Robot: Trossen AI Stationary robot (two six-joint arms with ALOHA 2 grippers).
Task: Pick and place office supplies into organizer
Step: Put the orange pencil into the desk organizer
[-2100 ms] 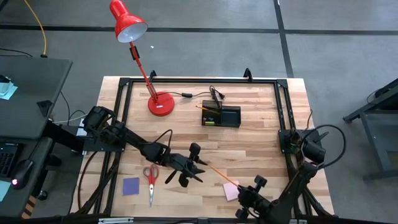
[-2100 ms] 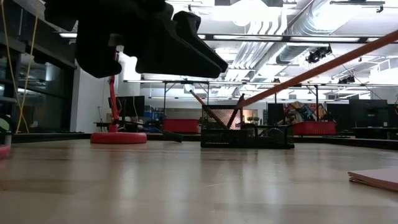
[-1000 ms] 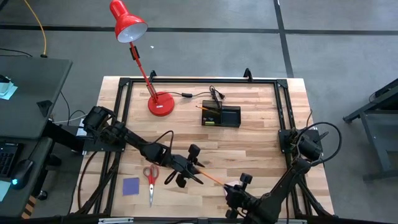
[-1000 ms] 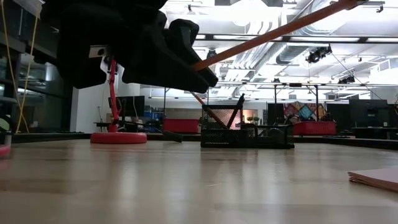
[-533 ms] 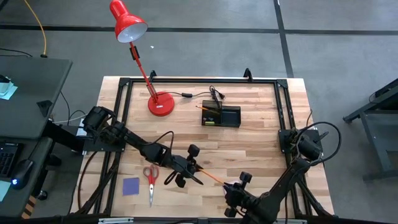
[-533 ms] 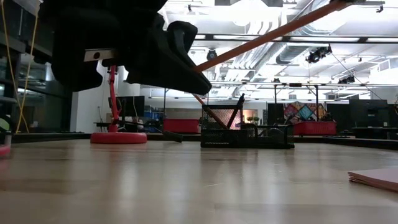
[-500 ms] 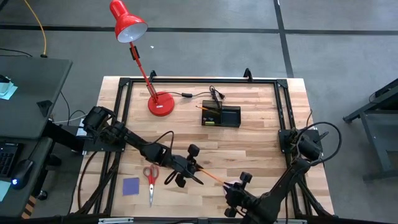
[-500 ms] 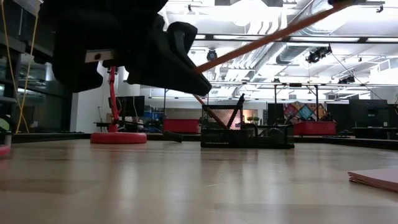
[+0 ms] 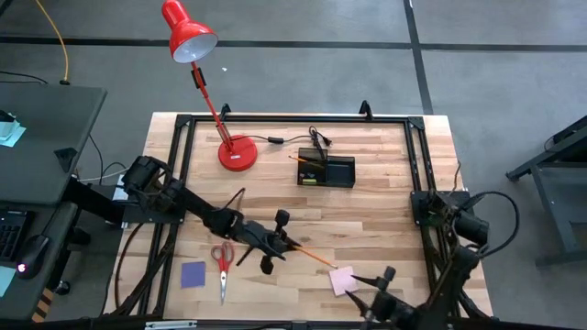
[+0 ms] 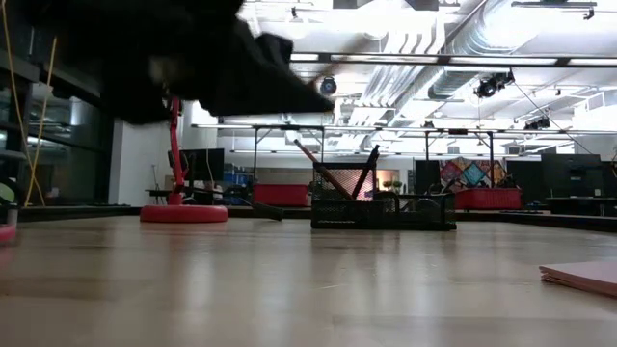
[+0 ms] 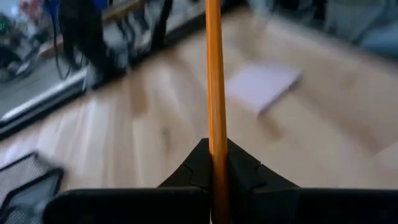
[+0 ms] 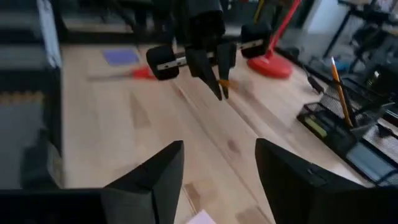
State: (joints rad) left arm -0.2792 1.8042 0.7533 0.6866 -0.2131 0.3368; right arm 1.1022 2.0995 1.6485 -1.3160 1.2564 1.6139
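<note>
My left gripper (image 9: 277, 244) is shut on an orange pencil (image 9: 310, 257) over the near middle of the table. The pencil points toward the pink sticky pad (image 9: 343, 280), which lies flat on the wood. My right gripper (image 9: 371, 291) stands open near the table's front edge, just right of the pad, with nothing between its fingers (image 12: 168, 174). The black organizer (image 9: 326, 171) stands at the far middle with pens and a pencil upright in it. Red-handled scissors (image 9: 222, 265) and a blue pad (image 9: 193, 274) lie at the near left. My left gripper pinches the pencil's near-left end (image 11: 215, 163) between its two fingers. The fingers come from the table's left, slanting slightly down, and the pencil runs straight out along them (image 11: 213, 87). Its free end (image 9: 333, 267) is by the pink pad; whether it touches, I cannot tell.
A red desk lamp stands on its round base (image 9: 237, 152) at the far left, its cable running toward the organizer. A black frame (image 9: 417, 156) edges the table. Bare wood lies between the organizer and the grippers.
My right gripper has let go of the pencil, opened wide and drawn back toward the table's near right edge, turning as it went. My left gripper has shut on the pencil's left end and holds it alone now.
</note>
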